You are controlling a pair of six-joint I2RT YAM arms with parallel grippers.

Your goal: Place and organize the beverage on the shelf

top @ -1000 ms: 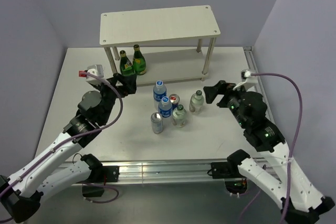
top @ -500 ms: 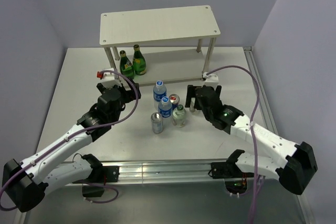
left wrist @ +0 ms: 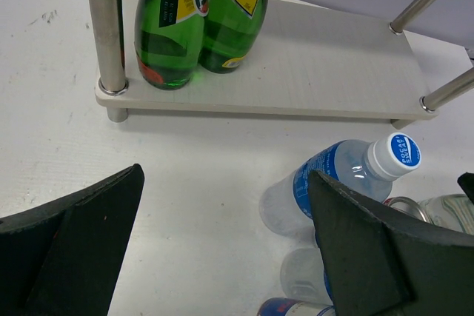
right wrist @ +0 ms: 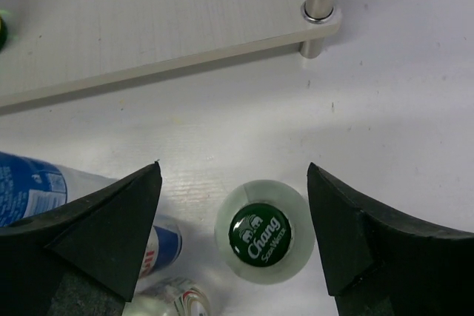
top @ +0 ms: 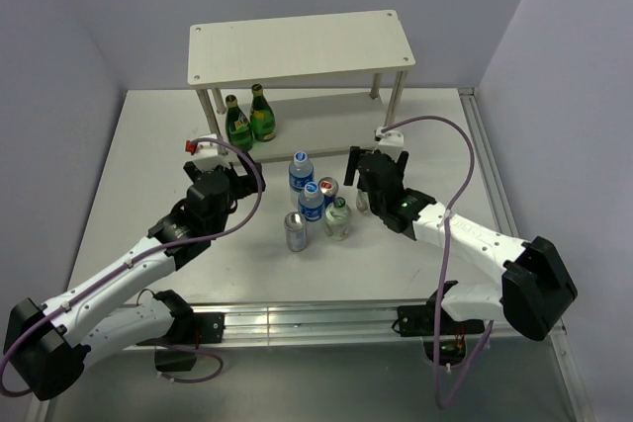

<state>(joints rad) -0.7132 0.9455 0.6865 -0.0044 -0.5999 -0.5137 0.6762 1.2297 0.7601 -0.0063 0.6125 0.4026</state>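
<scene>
Right pincer (right wrist: 233,175) apart, its 2 fingers above and either side of a clear bottle with a green Chang cap (right wrist: 259,238), not touching it. Left pincer (left wrist: 224,175) also apart, holding nothing, over the bare table (top: 148,165) in front of the shelf (top: 302,46), near its left front leg. Mid-table cluster, all upright and close together: 2 blue-label water bottles (top: 301,173), 2 cans (top: 296,231), 1 more clear bottle (top: 337,216). Shelf stands at the table's far side. 2 green bottles (left wrist: 196,20) upright and touching at the left end of its lower board.
</scene>
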